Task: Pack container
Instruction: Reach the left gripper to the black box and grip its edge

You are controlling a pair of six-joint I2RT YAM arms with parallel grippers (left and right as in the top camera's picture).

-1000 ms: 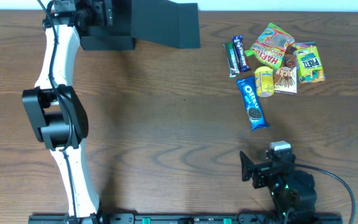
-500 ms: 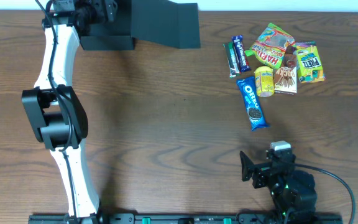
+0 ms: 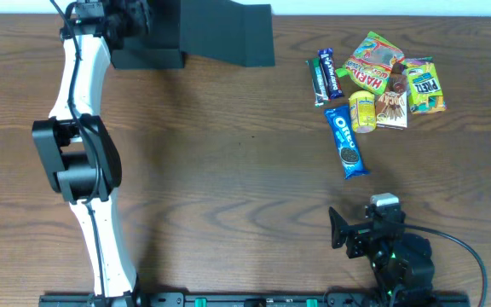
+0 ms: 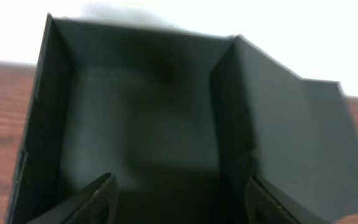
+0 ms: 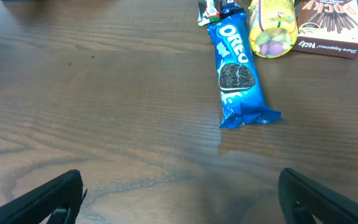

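Wooden table (image 3: 228, 170), left jaws (image 4: 180, 185) apart over the open container (image 4: 142, 112), right jaws (image 5: 180, 180) wide apart, empty.

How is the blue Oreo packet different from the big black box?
The box is plain black; the Oreo packet is bright blue with a cookie picture. The box is far bigger than the packet. The box stands open with its flap out to one side; the packet looks sealed. The box sits at the far edge, the packet nearer, beside other snacks. Both rest on the wooden table.
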